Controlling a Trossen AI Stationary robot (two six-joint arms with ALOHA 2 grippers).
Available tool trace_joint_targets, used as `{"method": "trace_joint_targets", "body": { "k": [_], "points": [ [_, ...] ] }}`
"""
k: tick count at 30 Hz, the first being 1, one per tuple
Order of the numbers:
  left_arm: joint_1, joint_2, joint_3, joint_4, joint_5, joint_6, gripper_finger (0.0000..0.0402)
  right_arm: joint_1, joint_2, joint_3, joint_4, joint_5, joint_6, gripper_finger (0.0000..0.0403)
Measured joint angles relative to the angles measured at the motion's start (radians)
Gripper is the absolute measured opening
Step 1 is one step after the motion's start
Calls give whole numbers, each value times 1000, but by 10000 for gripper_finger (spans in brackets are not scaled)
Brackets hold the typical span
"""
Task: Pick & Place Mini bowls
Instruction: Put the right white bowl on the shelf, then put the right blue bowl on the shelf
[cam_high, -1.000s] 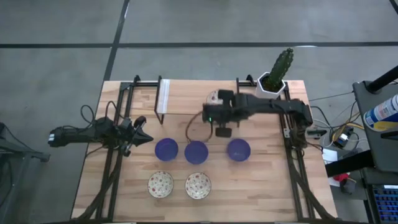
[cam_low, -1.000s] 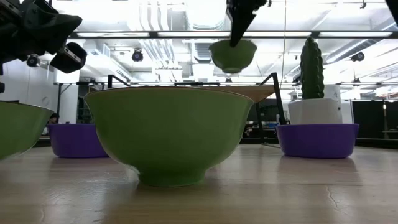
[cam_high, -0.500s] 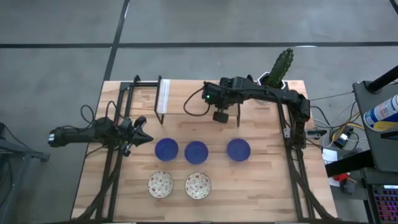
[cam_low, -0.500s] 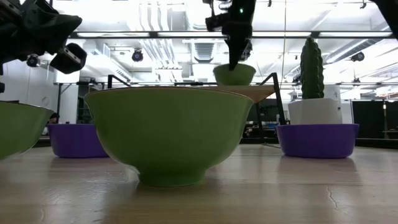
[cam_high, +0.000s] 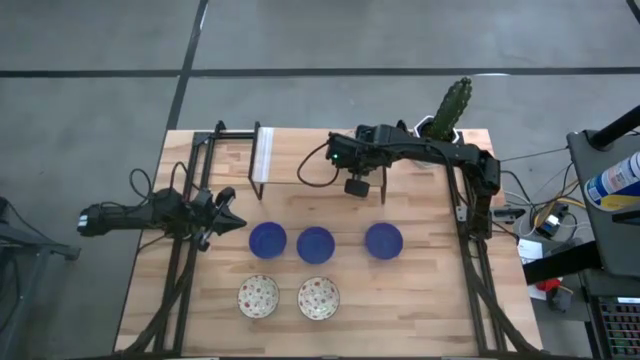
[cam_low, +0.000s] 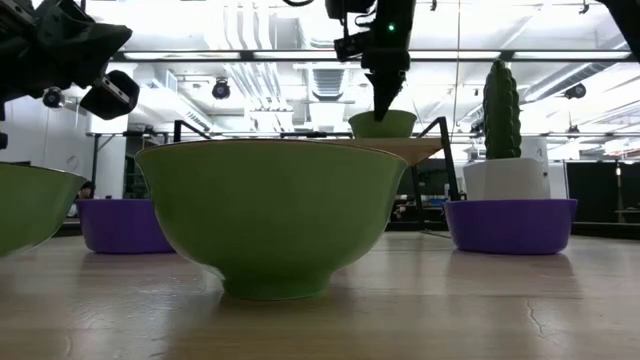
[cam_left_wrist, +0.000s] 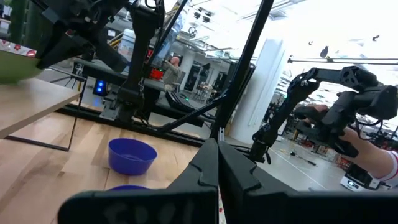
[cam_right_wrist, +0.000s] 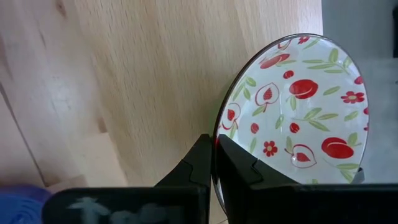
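Observation:
My right gripper (cam_high: 352, 163) is over a raised wooden shelf (cam_high: 300, 152) at the table's far side, shut on a floral mini bowl (cam_right_wrist: 292, 112). That bowl looks green outside (cam_low: 382, 124) in the low view and is hidden under the arm in the high view. Three blue bowls (cam_high: 267, 240) (cam_high: 315, 244) (cam_high: 383, 240) stand in a row on their bases. Two more floral bowls (cam_high: 259, 296) (cam_high: 318, 297) stand nearer the near edge. My left gripper (cam_high: 228, 222) waits shut over the table's left side, touching nothing. My right gripper pinches the floral bowl's rim (cam_right_wrist: 219, 138), one finger inside the bowl and one outside. The fingers come from above, pointing down (cam_low: 385, 95). The bowl stays upright below them with its foot at the shelf top (cam_low: 400, 141); whether it rests there I cannot tell.
A white pot with a green cactus (cam_high: 441, 128) stands at the table's far right corner, close to the right arm. Black frame rails (cam_high: 190, 250) (cam_high: 470, 250) run along both sides of the table. Bare wood lies between the shelf and the row of blue bowls.
My right gripper has carried the floral bowl toward the table's far edge and lowered it from well above the shelf down to the shelf top, staying shut on it. The left arm has kept still.

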Motion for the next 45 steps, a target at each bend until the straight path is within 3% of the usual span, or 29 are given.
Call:
{"method": "trace_joint_targets", "body": {
  "k": [8, 23, 38, 45],
  "points": [
    [0, 0, 0, 0, 0, 0, 0, 3, 3, 7, -4, 6, 13, 21],
    [0, 0, 0, 0, 0, -8, 0, 10, -32, 7, -21, 53, 8, 111],
    [0, 0, 0, -17, 2, -54, 0, 108, -113, 8, -38, 73, 32, 116],
    [0, 0, 0, -13, 3, -78, 0, 224, -115, -2, -37, -81, 136, 117]
  ]
}}
